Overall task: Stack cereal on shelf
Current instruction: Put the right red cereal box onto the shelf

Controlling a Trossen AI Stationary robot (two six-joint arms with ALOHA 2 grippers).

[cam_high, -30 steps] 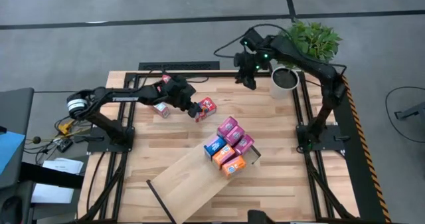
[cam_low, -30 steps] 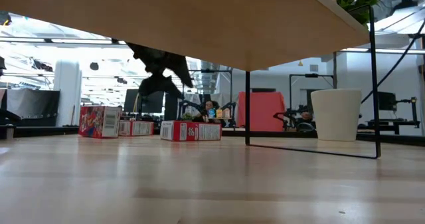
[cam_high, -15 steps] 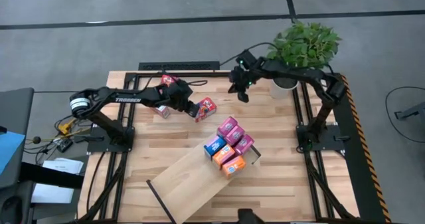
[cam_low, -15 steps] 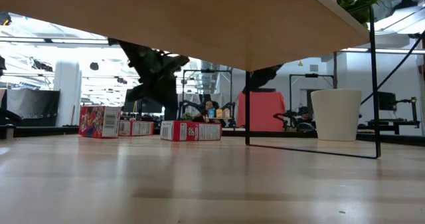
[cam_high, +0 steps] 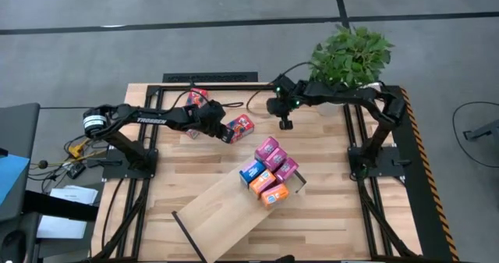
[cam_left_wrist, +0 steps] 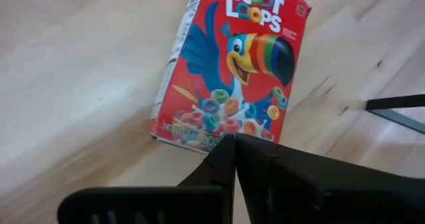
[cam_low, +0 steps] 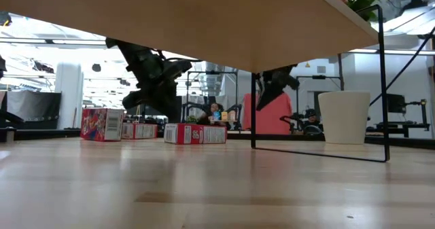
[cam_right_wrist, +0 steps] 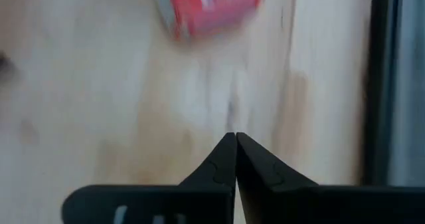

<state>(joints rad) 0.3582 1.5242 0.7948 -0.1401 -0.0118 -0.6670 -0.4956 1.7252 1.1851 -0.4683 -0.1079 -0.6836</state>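
Note:
A red cereal box (cam_left_wrist: 229, 64) lies flat on the tabletop (cam_high: 241, 125). My left gripper (cam_high: 226, 132) is shut and hovers just off the box's left end, its tips (cam_left_wrist: 234, 139) at the box's edge. My right gripper (cam_high: 285, 124) is also shut, with nothing in it. It hangs above the table to the right of that box, near the far edge. The shelf (cam_high: 222, 212) is a pale board on thin black legs (cam_low: 253, 110). It carries several cereal boxes (cam_high: 269, 171) stacked at its right end.
Two more red boxes (cam_high: 196, 97) (cam_high: 189, 130) lie on the table at the far left, under my left arm. A potted plant (cam_high: 348, 54) in a white pot (cam_low: 343, 117) stands at the far right corner. Bare wood lies between the shelf and the loose boxes.
My right gripper has swung from beside the plant pot toward the table's near edge and come down, to the right of the red box. My left gripper has drawn back a little toward the table's left and shut. The red box lies where it was.

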